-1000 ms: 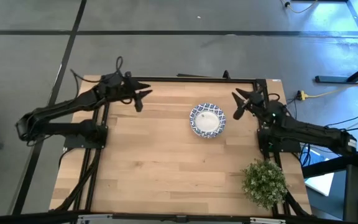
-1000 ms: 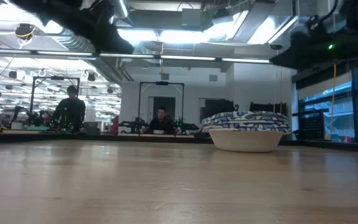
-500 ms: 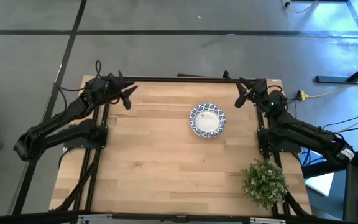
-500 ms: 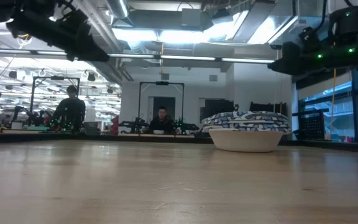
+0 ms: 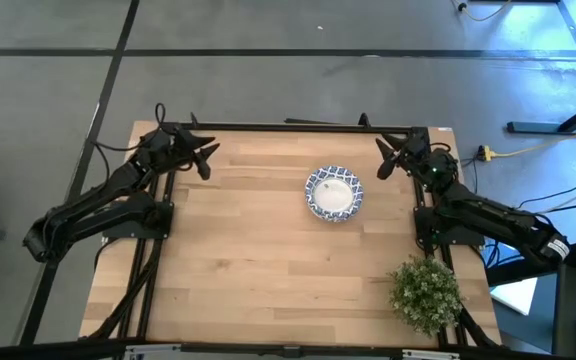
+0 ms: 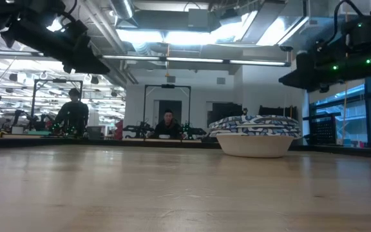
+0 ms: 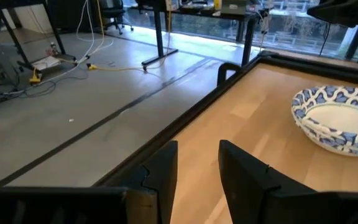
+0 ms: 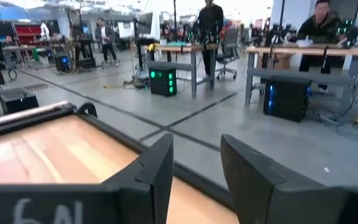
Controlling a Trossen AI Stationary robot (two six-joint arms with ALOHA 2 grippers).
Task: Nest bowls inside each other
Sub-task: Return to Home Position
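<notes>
The bowls (image 5: 334, 193) are sitting as a single nested stack on the table (image 5: 248, 250), between the two arms and nearer the right one, so the nesting itself is looking done and the step in hand is appearing to be the arms' return to rest. The left hand (image 5: 208, 160) is hovering above the table's corner on its own side, fingers spread and holding nothing. The right hand (image 5: 382, 160) is hanging over the opposite corner, likewise spread and empty, well apart from the stack. The top bowl is showing a bare white inside with nothing in it; from table height the patterned rims are showing layered one above another, though how many bowls are making up the stack cannot be told. A green potted plant (image 5: 426, 292) is standing alone near the right arm's base. The next move is probably calling only for each arm to fold home without brushing the stack.
</notes>
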